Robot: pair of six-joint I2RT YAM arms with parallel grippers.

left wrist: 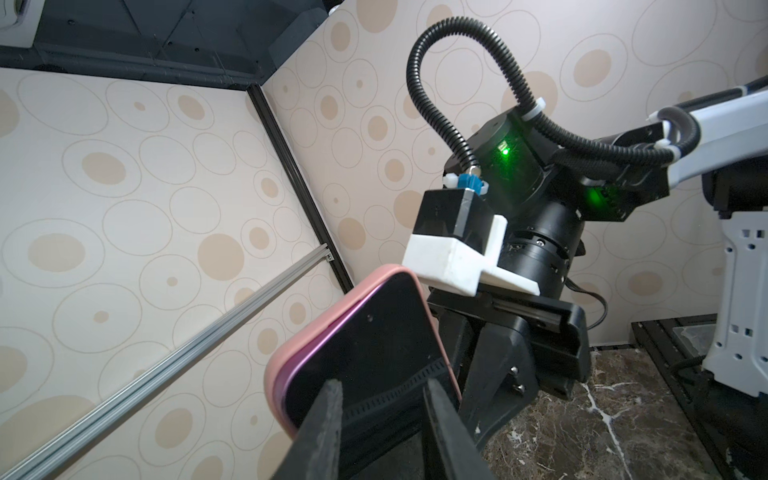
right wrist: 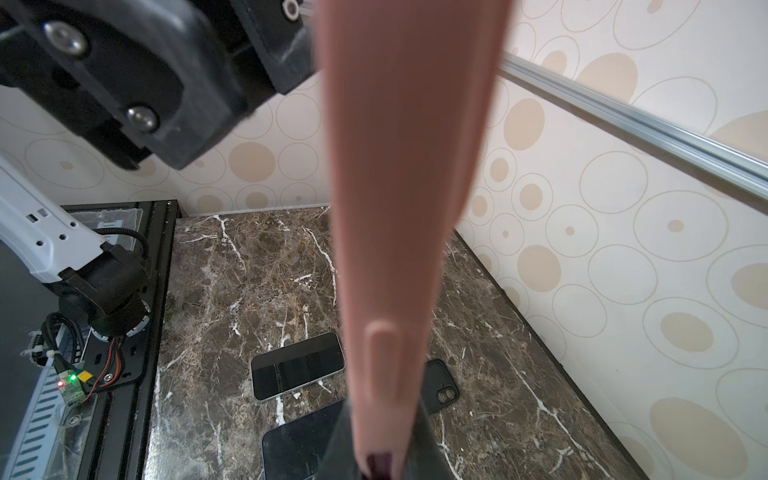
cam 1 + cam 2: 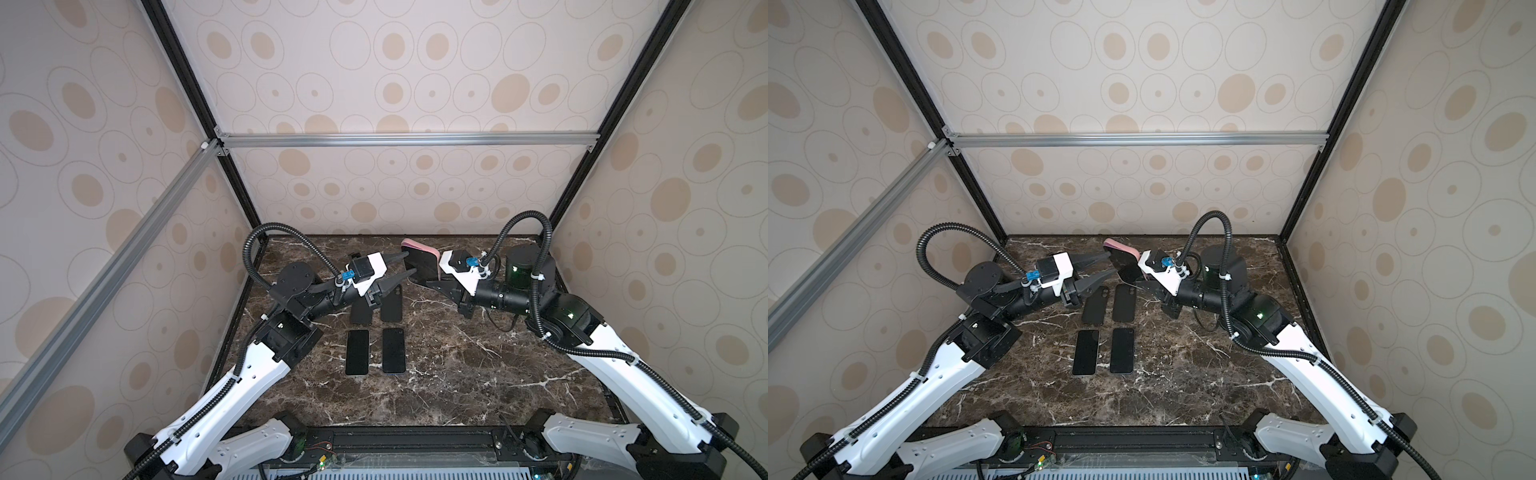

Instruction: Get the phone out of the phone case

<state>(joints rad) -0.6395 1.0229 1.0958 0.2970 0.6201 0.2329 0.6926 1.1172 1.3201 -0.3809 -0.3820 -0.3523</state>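
Cased phone (image 3: 422,266) is held in the air over the middle of the bench (image 3: 478,374). It stands tilted on edge, its screen turned toward the left arm.

Right gripper (image 3: 436,276) is clamped on the pink phone case (image 3: 419,248) at one long side. The right wrist view looks straight down that pink edge, with a raised button strip on it.

Left gripper (image 3: 409,264) has its jaws apart, with the tips at the screen face. Cannot tell whether they touch the glass.

Handling, as judged:
- The phone looks stiff, with slick glass. It is likely the heavier part and would break on a fall.
- The case looks like soft rubbery material, so it should bend and grip well.
- Best purchase is probably a free corner: peel the case lip back there, then take the phone by its long edges, not flat on the glass.
- The right grip pinches case and phone together, which may hold the phone in.

Around it:
- Two bare phones (image 3: 357,352) (image 3: 393,350) lie screen up near the middle of the bench.
- Two dark empty cases (image 3: 1095,306) (image 3: 1124,302) lie just beyond them, toward the far edge.
- One case is partly under the left wrist.
- All four lie close below the work. A dropped phone would land on the stone or on them.
- The two grippers are crowded nose to nose, which leaves little room to swing.
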